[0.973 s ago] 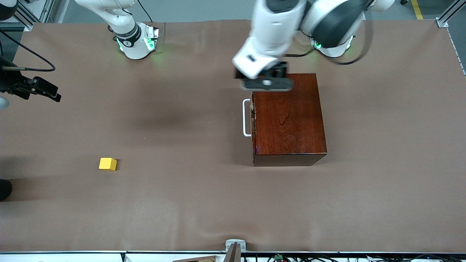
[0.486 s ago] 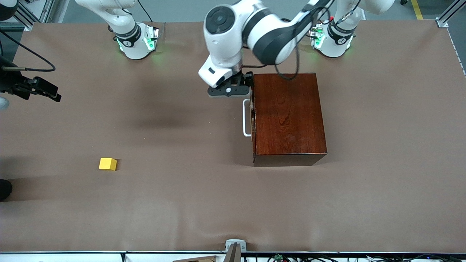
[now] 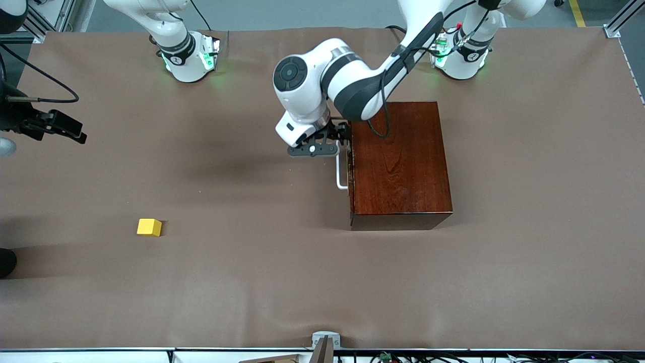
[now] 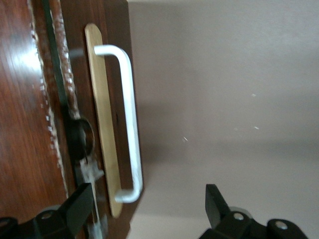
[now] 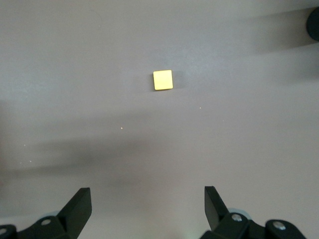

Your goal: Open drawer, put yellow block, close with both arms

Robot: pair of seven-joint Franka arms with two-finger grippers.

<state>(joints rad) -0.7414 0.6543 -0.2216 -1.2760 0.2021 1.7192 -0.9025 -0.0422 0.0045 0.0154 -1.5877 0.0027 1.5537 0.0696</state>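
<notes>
The brown paper-covered table (image 3: 282,282) stretched wide under both arms. On it, toward the left arm's end, sat the glossy dark reddish-brown wooden box (image 3: 400,161), its grain shining on top. The drawer (image 4: 102,124) showed only a pale light-wood front strip, flush with the box face and so shut, and its white U-shaped bar handle (image 3: 341,169) stood out from the face toward the right arm's end of the table.

The white jointed left arm (image 3: 352,85) reached in from its green-lit base and hung the black left gripper (image 3: 316,149) just above the handle's end that lies farther from the front camera. In the left wrist view that gripper (image 4: 149,214) had its jaws spread wide, one finger (image 4: 79,206) against the box face and the other out over bare table, with the handle's end between them and nothing pinched.

The right arm (image 3: 176,48) waited, its black right gripper (image 5: 147,209) up over bare table at the right arm's end, jaws spread and empty.

The small bright yellow cube (image 3: 149,227) lay flat on the table, well apart from the box, nearer the front camera and toward the right arm's end, its top face a clean, even yellow square (image 5: 163,79).
</notes>
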